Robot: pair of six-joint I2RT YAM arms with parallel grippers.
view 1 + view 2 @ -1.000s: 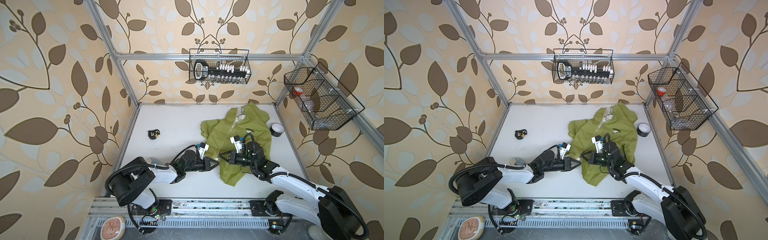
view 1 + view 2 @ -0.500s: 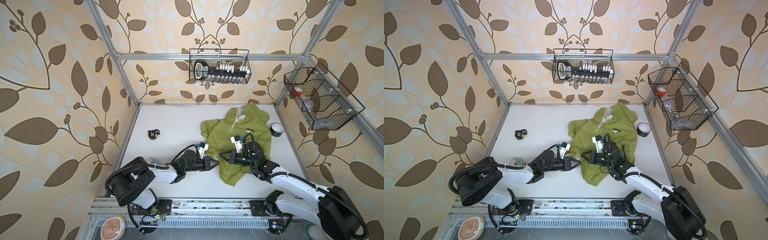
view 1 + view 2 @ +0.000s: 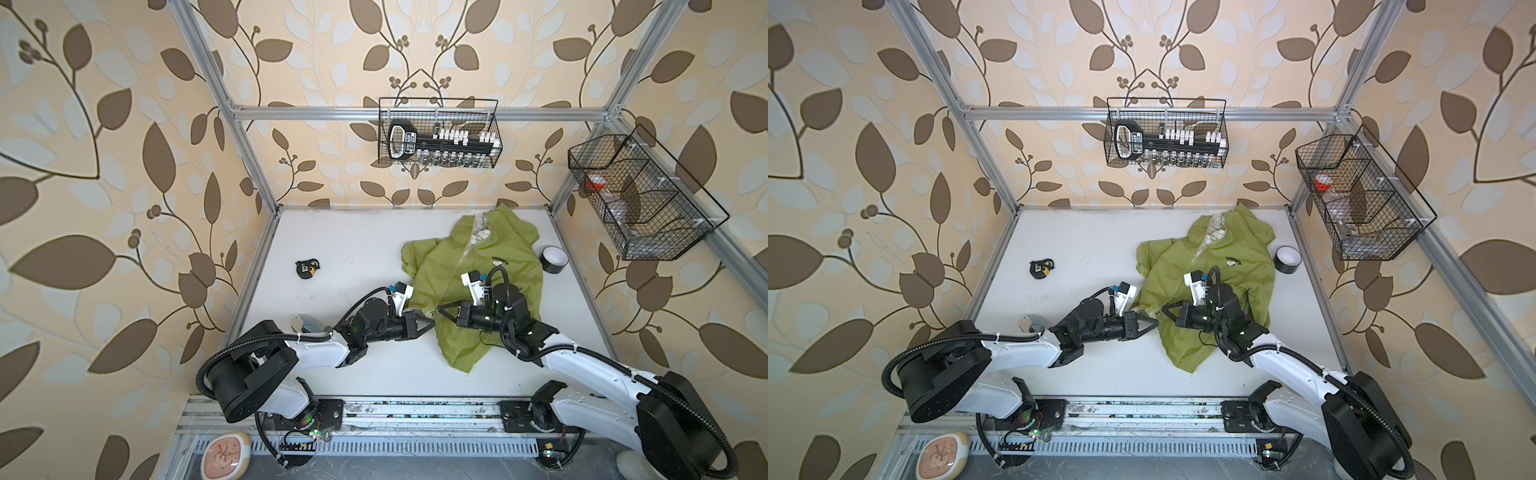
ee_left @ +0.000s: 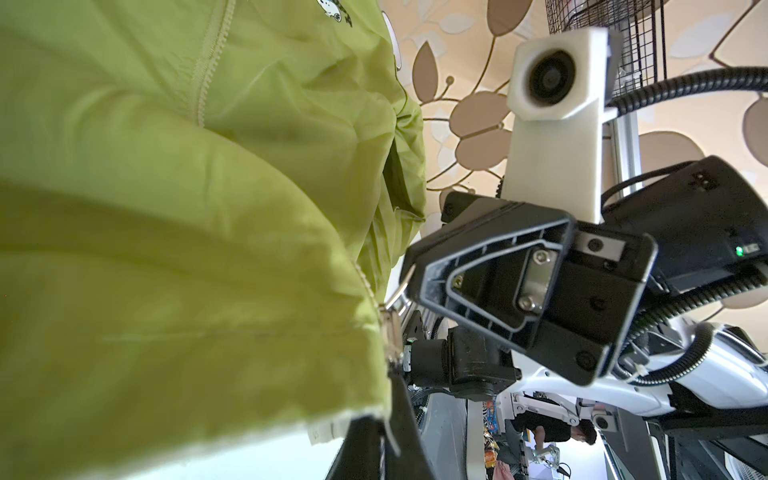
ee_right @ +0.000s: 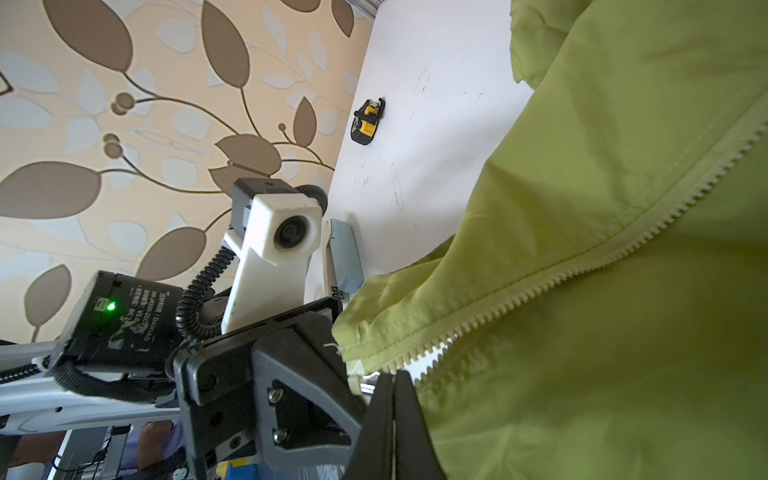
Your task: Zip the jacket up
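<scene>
Lime jacket (image 3: 440,266) is clamped low in my left claw (image 3: 430,323), so my right claw (image 3: 441,308), seemingly pinching the zipper pull (image 4: 395,293), can draw.

Looking down on a white table (image 3: 353,249), showing faint dark scuffs across the bare middle. Bearing a lime-green jacket (image 3: 498,274) on the right half, lying crumpled with the hood pointing toward the far edge and the lower end trailing toward the front edge. Holding a black roll of tape (image 3: 555,259) just beside the jacket, sitting flat near the right edge. Carrying a small black-and-yellow object (image 3: 307,269) well apart on the left side, sitting alone on bare surface. Also carrying a flat grey piece (image 3: 306,322) near the front left edge, only partly showing.
</scene>
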